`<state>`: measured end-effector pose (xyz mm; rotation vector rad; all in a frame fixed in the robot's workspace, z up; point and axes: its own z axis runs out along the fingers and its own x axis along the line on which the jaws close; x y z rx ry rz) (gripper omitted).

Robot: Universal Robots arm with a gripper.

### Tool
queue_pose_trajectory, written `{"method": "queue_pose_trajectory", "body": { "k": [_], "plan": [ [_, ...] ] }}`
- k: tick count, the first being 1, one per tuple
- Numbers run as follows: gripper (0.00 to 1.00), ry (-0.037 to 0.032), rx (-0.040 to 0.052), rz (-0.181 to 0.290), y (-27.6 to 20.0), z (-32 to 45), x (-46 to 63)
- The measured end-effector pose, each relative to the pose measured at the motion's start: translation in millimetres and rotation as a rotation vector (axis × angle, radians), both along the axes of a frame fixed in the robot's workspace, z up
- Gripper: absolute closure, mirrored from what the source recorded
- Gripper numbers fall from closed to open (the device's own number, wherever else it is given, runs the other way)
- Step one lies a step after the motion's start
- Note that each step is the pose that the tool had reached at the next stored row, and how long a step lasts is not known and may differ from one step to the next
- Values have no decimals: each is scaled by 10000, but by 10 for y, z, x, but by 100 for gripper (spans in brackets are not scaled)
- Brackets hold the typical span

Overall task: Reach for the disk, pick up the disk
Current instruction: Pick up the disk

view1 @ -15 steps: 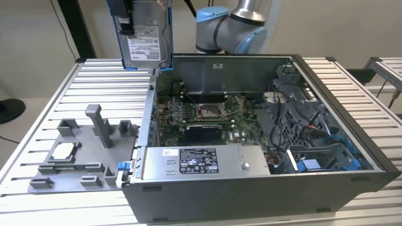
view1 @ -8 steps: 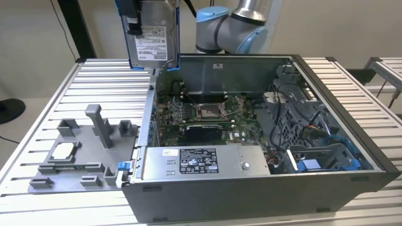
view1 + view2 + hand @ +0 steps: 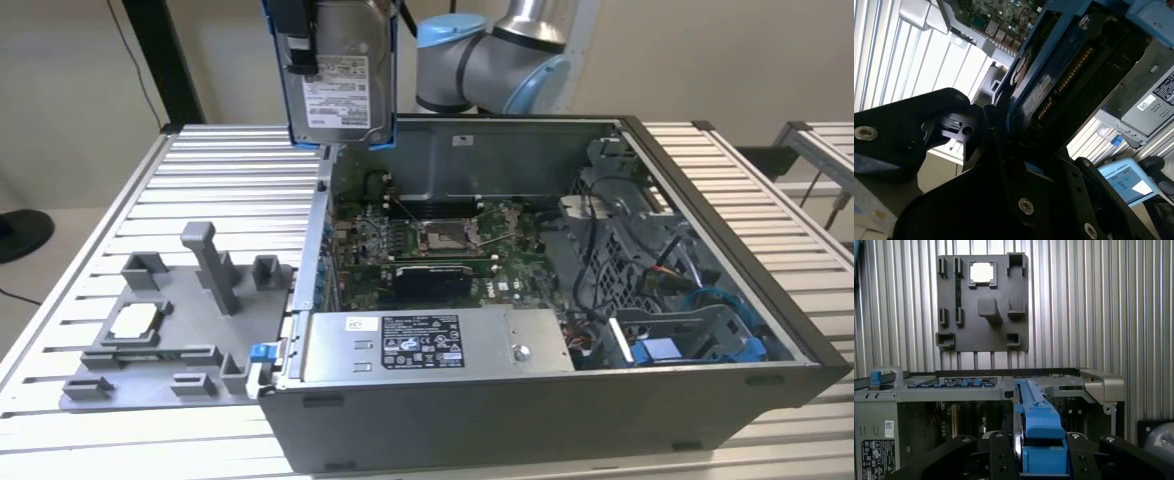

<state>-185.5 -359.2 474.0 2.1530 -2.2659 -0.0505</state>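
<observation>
Counter [image 3: 200, 170]: a surface of ribbed, silver-grey metal slats, also seen in the first wrist view [image 3: 1104, 305]. An open computer case [image 3: 534, 410] rests directly on it with its uncovered side facing upward. A grey fixture plate [image 3: 147, 350] lies flat on the slats just beside the case, on the exterior view's left of it, and carries raised posts and brackets [image 3: 984, 335].

Open computer case [image 3: 534, 425], grey fixture [image 3: 187, 325]
</observation>
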Motion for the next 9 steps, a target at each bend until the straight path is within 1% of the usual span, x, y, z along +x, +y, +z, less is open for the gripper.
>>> {"method": "queue_pose_trajectory", "body": {
  "k": [9],
  "plan": [
    [100, 0, 0, -1, 0, 0, 193]
  ]
}}
